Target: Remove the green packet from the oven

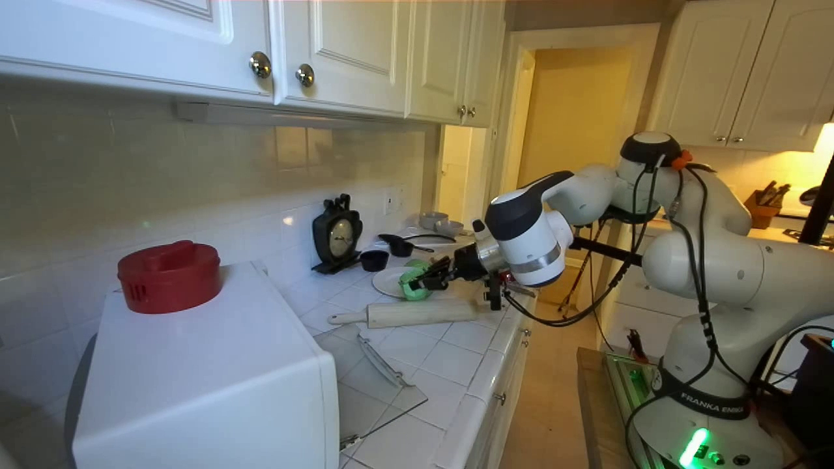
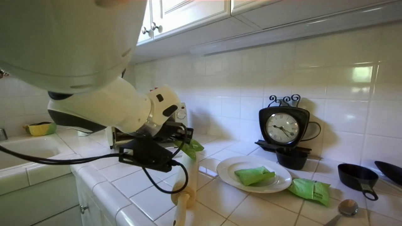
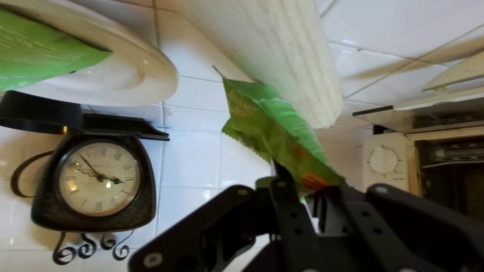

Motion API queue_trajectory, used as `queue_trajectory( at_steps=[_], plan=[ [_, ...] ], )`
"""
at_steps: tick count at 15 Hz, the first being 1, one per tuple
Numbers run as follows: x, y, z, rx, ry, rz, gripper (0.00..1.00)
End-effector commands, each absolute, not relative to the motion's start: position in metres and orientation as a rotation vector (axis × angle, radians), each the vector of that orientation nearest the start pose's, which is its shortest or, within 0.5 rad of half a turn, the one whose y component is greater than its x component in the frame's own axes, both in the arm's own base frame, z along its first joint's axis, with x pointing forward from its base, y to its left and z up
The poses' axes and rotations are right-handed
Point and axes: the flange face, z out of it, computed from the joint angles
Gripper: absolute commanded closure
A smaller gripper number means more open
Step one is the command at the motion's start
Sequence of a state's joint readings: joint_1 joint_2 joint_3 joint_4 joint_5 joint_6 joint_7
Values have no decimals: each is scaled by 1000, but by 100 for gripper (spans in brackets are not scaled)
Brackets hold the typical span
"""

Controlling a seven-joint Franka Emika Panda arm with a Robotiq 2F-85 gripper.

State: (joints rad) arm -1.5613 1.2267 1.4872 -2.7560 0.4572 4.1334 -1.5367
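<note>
The gripper (image 3: 312, 192) pinches one end of a green packet (image 3: 272, 124) tightly, and the rest of the packet juts out ahead of the grip. The packet is outside the oven (image 1: 202, 371), above a rolling pin (image 1: 417, 314); whether the two touch, I cannot tell. In an exterior view the oven's glass door (image 1: 365, 368) is lowered over the tiled counter (image 1: 453, 387), and a red container (image 1: 171, 281) sits on top of the oven. The rolling pin lies on the tiles between that door and a white plate (image 2: 224, 171). On the plate lies a second green packet (image 2: 252, 175), while a third green packet (image 2: 311, 191) rests on the counter just beside the rim, near a metal spoon (image 2: 348, 207). Behind the plate a black clock (image 2: 282, 128) stands by the tiled wall (image 2: 226, 81) (in the wrist view it is quite on its head), with a small black cup (image 2: 292, 159) in front of its base. A black pan (image 2: 358, 177) with a looped handle sits farther along the counter, and in an exterior view a knife block (image 1: 763, 212) shows behind the arm (image 1: 736, 267).
</note>
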Motion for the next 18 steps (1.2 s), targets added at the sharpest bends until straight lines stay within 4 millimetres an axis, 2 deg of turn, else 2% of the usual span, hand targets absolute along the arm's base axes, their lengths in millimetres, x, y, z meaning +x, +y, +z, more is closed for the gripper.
queue_trajectory(
  at_steps=[1, 2, 3, 4, 5, 8, 10, 12, 13, 16, 18],
  plan=[
    [397, -88, 268, -2737, -11, -1632, 97],
    [395, -91, 269, -2746, 23, -1650, 97],
    [397, -104, 274, -2739, 40, -1659, 61],
    [397, -105, 273, -2728, 56, -1657, 60],
    [397, -108, 274, -2722, 73, -1656, 55],
    [397, -112, 284, -2710, 76, -1681, 34],
    [399, -104, 292, -2709, 35, -1681, 19],
    [403, -88, 303, -2686, -64, -1688, 5],
    [401, -100, 295, -2681, -2, -1703, 24],
    [404, -88, 303, -2661, -51, -1711, 5],
    [404, -87, 303, -2662, -55, -1709, 5]
  ],
)
